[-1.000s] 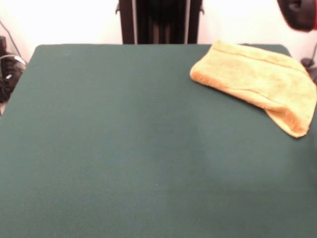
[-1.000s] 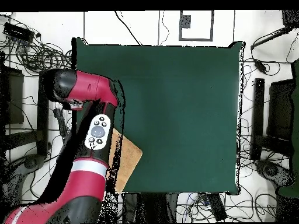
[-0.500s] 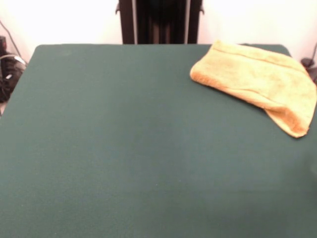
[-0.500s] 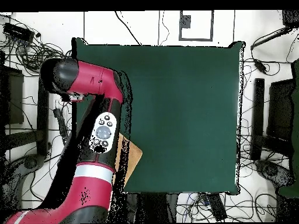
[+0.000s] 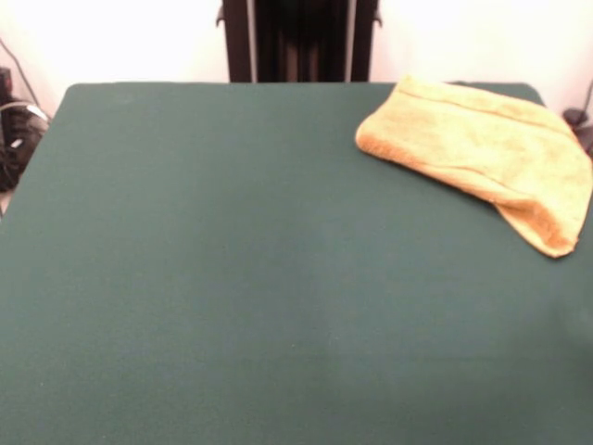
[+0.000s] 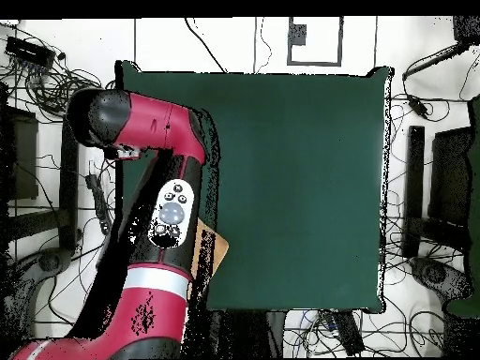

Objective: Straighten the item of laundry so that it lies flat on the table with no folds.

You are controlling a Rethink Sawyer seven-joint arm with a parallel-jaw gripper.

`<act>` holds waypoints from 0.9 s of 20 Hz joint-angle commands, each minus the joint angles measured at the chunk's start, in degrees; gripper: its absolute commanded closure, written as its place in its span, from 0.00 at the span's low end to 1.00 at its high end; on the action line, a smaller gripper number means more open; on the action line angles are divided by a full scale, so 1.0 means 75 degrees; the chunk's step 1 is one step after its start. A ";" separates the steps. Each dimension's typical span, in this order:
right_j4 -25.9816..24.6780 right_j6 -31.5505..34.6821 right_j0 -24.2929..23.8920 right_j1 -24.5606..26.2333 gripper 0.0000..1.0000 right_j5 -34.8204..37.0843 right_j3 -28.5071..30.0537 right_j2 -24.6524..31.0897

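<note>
While the near stretch of the table [image 5: 232,306] lies bare across the lower frame of the front view, your towel [image 5: 482,153] sits at the upper right, close to the far edge and the right-hand edge. It looks doubled over on itself, with a rounded fold along its lower left side and a loose corner hanging toward the lower right. Expect soft, light terry that drapes and drags on the felt rather than sliding cleanly. You would do best to pinch a single layer at that loose corner and draw it outward. From overhead, the red arm [image 6: 155,272] covers most of the towel at the lower left. You cannot make out the gripper in either view, so its opening cannot be told, though it appears to be empty.
</note>
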 commanded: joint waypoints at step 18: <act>-0.0390 0.0577 -0.0036 0.0296 0.00 -0.1374 0.1632 0.0761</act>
